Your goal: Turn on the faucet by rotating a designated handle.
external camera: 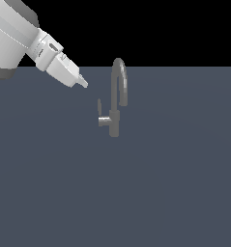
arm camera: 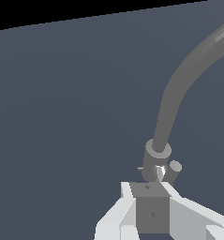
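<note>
The faucet (external camera: 115, 116) is a small grey tap standing on the flat grey surface, with a tall arched spout (external camera: 120, 72). Its handle (external camera: 99, 106) is a thin upright blade at the end of a short stub (external camera: 104, 120) on the exterior view's left of the body. My gripper (external camera: 83, 84) hangs above and to the exterior view's left of the blade, apart from it, fingers shut with nothing between them. In the wrist view the gripper (arm camera: 148, 187) sits just short of the faucet (arm camera: 157, 152) body and stub (arm camera: 174, 169). The blade is not clear there.
The white arm (external camera: 15, 34) comes in from the upper corner on the exterior view's left. The grey floor (external camera: 136, 193) spreads flat around the tap, with a black background behind it.
</note>
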`<state>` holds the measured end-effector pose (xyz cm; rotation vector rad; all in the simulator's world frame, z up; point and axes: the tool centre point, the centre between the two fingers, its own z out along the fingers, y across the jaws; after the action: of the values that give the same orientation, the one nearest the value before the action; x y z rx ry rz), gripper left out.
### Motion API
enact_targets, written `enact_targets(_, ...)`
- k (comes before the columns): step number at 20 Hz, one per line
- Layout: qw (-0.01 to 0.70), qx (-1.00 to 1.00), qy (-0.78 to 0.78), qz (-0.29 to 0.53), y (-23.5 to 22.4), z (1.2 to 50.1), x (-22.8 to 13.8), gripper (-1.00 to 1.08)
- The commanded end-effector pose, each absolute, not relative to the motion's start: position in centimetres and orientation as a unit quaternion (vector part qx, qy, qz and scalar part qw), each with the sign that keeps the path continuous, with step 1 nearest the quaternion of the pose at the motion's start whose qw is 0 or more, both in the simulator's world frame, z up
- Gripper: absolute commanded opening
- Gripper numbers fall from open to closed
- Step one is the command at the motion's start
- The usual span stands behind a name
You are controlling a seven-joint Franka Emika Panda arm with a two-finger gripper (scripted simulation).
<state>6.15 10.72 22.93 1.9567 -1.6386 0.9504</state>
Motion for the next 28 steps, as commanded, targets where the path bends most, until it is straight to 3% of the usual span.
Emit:
enact_targets(1,0.211,0.693,-0.603,0.334,9.2,20.2,6.6,-1.00)
enact_targets(10,0.219,0.674,-0.629,0.321,6.3,15.8,7.0,-1.00)
enact_targets(28,0.219,0.674,-0.629,0.321,5.6,16.7,3.2,-1.00)
